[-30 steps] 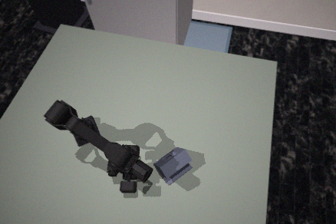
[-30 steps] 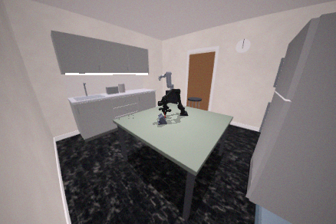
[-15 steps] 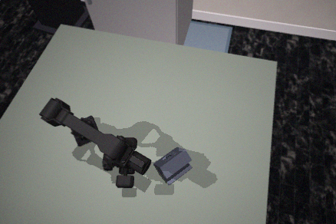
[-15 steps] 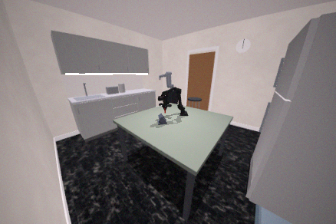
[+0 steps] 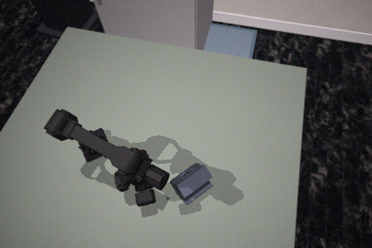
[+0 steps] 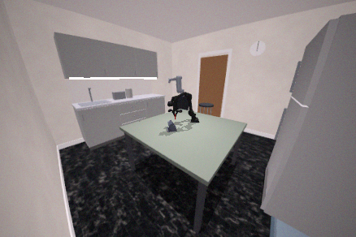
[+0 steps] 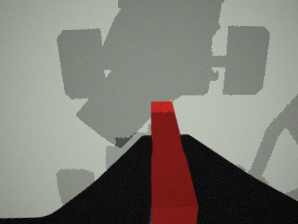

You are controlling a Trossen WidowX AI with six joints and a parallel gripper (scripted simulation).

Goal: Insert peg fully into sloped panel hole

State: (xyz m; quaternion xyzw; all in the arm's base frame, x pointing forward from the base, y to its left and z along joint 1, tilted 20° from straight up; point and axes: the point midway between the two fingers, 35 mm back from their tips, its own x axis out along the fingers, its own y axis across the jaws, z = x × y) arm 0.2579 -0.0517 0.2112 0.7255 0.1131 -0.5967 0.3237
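The red peg [image 7: 169,165] is a long square bar. In the wrist view it runs up the middle of the frame between my dark fingers. My gripper [image 7: 165,144] is shut on the red peg and holds it above the table. In the exterior view the peg [image 6: 175,116] hangs red below the gripper [image 6: 175,112]. The sloped panel [image 5: 192,183] is a small blue-grey wedge on the table, just right of my gripper [image 5: 146,192]; it also shows in the exterior view [image 6: 171,127]. Its hole does not show clearly in any view.
The pale green table [image 5: 158,127] extends well beyond the panel. A grey cabinet [image 5: 154,17] stands at the table's far edge. The arm's base [image 5: 60,125] sits to the left.
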